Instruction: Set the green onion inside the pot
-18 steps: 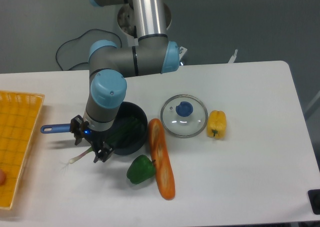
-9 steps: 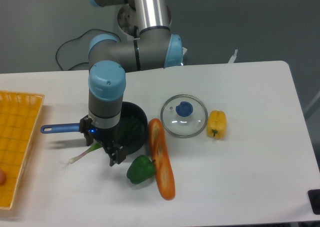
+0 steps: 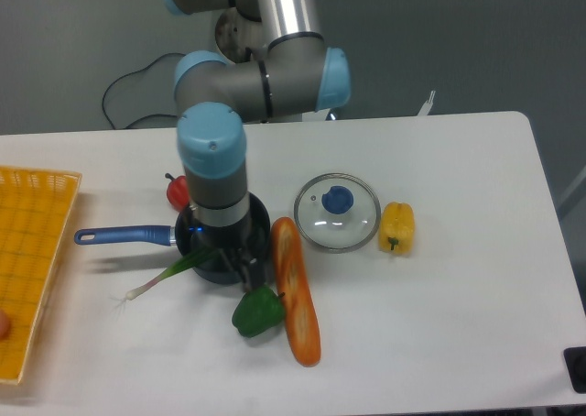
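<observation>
The green onion [image 3: 169, 274] lies slanted, its white bulb and roots on the table at the lower left and its green leaves running up over the pot's rim. The black pot [image 3: 261, 222] with its long blue handle [image 3: 124, 235] is mostly hidden under my arm. My gripper [image 3: 238, 262] hangs well above the pot's front edge, where the leaves disappear beneath it. Its dark fingers [image 3: 249, 271] stand wide open and do not hold the leaves.
A green bell pepper [image 3: 257, 312] and a long orange baguette [image 3: 295, 290] lie just in front of the pot. A glass lid [image 3: 337, 212] and a yellow pepper [image 3: 396, 227] sit to the right. A red vegetable [image 3: 177, 191] is behind the pot, a yellow basket [image 3: 32, 251] at far left.
My gripper has travelled right, from over the onion's stalk to over the pot's front edge. The onion's bulb has stayed where it was. The red vegetable behind the pot has come into view.
</observation>
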`<action>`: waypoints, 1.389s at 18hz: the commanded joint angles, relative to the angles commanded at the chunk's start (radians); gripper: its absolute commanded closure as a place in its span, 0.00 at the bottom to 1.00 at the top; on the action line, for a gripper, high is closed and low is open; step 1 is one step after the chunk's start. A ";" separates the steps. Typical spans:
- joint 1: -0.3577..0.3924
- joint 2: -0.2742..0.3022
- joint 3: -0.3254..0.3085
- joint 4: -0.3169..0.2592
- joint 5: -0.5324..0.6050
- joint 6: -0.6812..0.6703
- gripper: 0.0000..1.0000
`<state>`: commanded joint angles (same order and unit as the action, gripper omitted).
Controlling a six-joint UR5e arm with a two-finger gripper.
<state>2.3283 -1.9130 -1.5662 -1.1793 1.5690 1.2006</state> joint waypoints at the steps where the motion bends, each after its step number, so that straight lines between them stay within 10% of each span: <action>1: 0.023 0.008 0.000 -0.028 0.020 0.048 0.00; 11: 0.180 0.017 -0.008 -0.108 0.016 0.258 0.00; 25: 0.200 0.043 -0.015 -0.143 -0.003 0.274 0.00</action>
<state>2.5279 -1.8699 -1.5815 -1.3223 1.5662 1.4741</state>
